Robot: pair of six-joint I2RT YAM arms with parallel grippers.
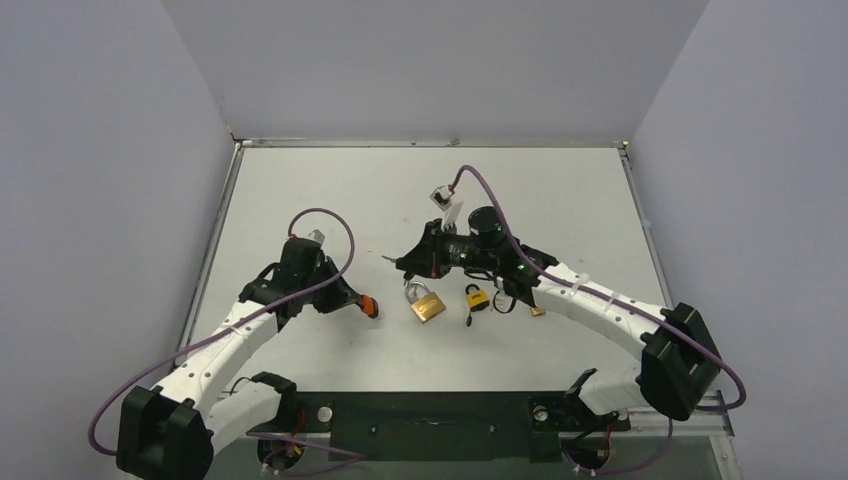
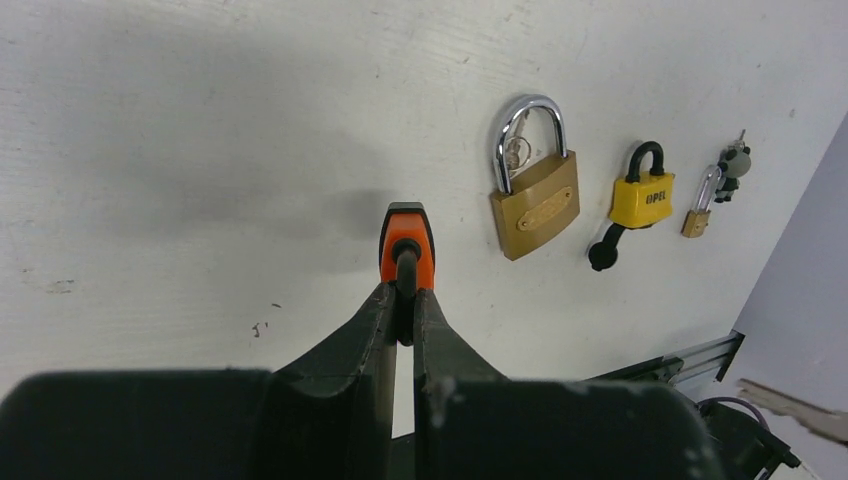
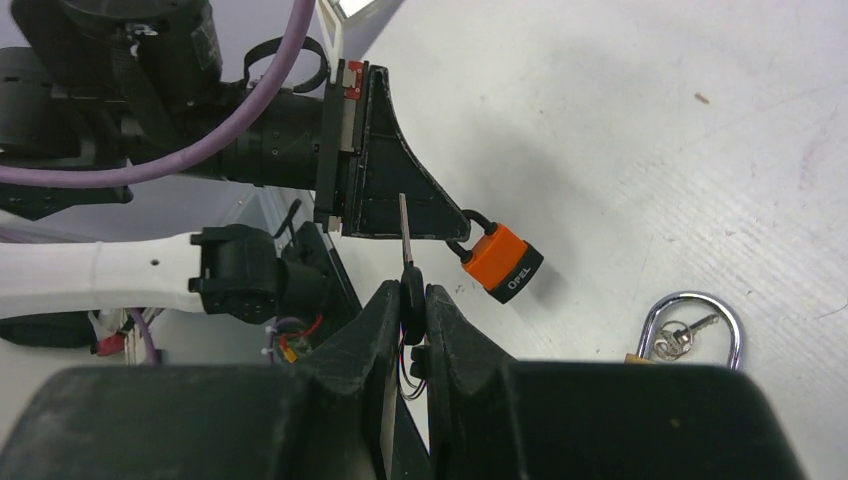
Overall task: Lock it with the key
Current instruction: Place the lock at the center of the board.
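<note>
Gripping the orange lock (image 2: 406,238) by its shackle, your left tool (image 2: 405,290) holds it left of the brass lock (image 2: 535,195); right tool (image 3: 411,295) clamps the key (image 3: 404,235) by its head, blade clear of the lock.

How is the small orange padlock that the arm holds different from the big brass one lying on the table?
The orange plastic-cased padlock has a black shackle; the brass padlock has a shiny silver one. The brass padlock is clearly bigger. The orange padlock is pinched by its shackle in the left tool; the brass padlock lies flat on the white table. Both have U-shaped shackles.
</note>
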